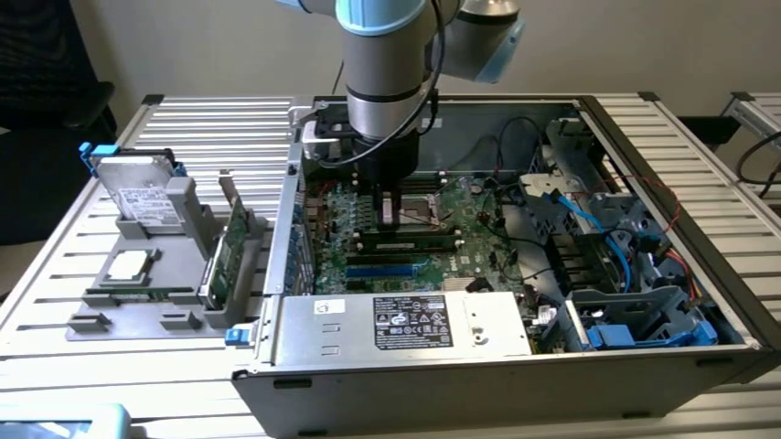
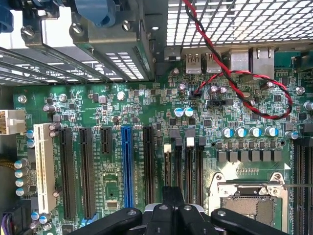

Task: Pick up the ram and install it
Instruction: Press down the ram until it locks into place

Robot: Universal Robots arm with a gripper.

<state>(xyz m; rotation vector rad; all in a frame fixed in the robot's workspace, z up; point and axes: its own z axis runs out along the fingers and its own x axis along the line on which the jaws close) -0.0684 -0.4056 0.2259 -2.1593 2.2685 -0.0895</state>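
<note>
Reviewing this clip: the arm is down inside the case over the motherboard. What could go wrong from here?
1. The shut tool sits low over the board, right beside the open socket. A small sideways drift could hit the socket or the capacitors near it.
2. A red-and-black wire loops loosely over the board. It might snag the tool or arm if they move that way.

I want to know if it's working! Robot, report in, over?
Hand shut, holding nothing, low over the motherboard. Ram looks to lie in the gray tray, exterior view's left. Open socket seen near the hand.
</note>
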